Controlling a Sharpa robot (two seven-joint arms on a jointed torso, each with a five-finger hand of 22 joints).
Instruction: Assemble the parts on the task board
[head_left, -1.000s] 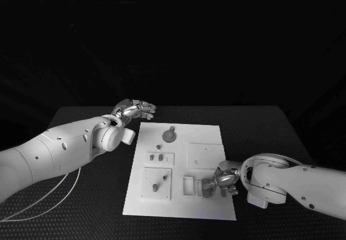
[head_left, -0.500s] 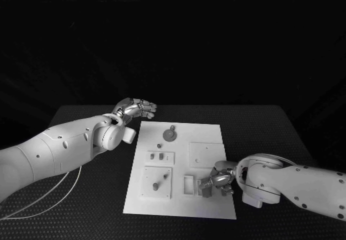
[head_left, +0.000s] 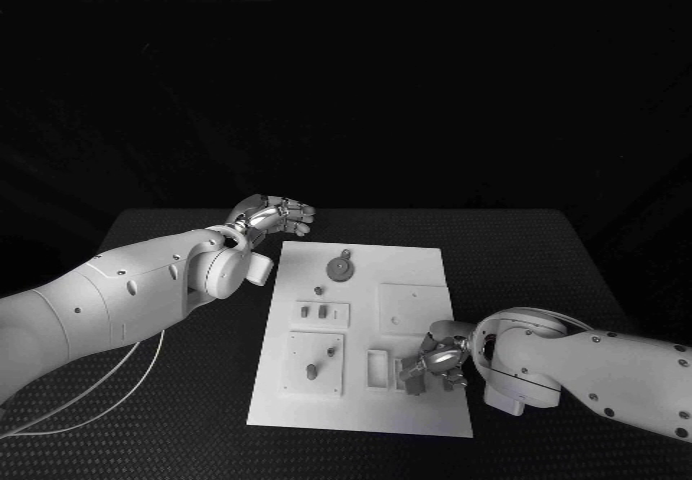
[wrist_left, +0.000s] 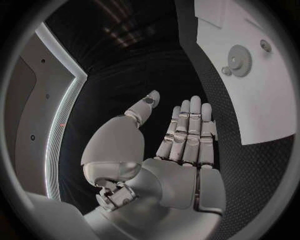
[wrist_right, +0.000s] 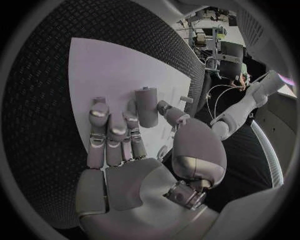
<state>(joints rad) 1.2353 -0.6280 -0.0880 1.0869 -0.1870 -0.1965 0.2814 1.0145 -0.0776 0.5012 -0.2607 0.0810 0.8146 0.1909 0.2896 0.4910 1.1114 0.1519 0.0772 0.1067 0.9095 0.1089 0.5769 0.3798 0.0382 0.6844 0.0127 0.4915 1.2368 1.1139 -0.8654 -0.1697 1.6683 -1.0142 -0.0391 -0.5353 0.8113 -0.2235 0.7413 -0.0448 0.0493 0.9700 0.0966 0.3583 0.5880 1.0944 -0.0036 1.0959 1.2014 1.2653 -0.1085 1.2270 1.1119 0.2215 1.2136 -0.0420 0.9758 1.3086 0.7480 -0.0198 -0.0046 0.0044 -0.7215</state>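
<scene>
We see a black table (head_left: 173, 400) in a dark room, with the white task board (head_left: 411, 270) lying flat at its middle. Our left hand (head_left: 271, 217) hovers off the board's far left corner, fingers slightly curled and close together, holding nothing. Our right hand (head_left: 438, 364) sits over the board's near right part, pinching a grey cylindrical part (wrist_right: 147, 106) between thumb and fingers.

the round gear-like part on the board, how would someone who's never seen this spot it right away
Start at the white task board in the middle of the black table, then go to its far end, near the left hand. The round part lies flat there, a toothed disc, whereas the other parts nearby are small and slim.
</scene>
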